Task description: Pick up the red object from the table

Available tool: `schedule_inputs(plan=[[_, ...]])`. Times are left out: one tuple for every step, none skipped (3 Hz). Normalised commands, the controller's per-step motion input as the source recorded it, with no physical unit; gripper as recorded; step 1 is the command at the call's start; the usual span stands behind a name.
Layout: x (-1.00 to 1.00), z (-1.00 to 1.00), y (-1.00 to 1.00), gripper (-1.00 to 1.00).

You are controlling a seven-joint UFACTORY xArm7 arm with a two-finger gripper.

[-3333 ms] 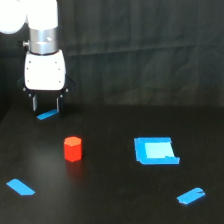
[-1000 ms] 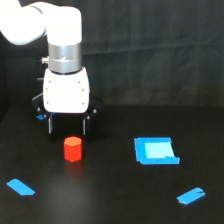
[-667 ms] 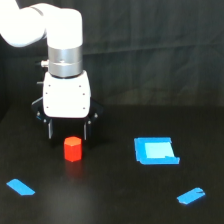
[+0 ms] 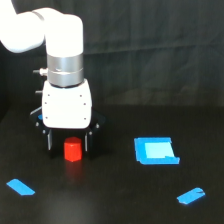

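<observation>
Two dark fingers of the gripper are seen spread wide on either side of the red object, which is sat on the black desk, not visibly clamped.

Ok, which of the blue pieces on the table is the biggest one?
The blue square patch at the exterior view's right, with a paler centre. The other two, strip and strip, are thin slivers.

the red object sits on the table between the end effector fingers.
</observation>
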Motion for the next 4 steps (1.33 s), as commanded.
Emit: schedule_inputs(plan=[[0.02,-0.36,0.07,-0.97],[-0.13,1.0,0.38,-0.87],[0.04,-0.27,0.2,-1.0],[0.06,-0.2,0.12,-1.0]])
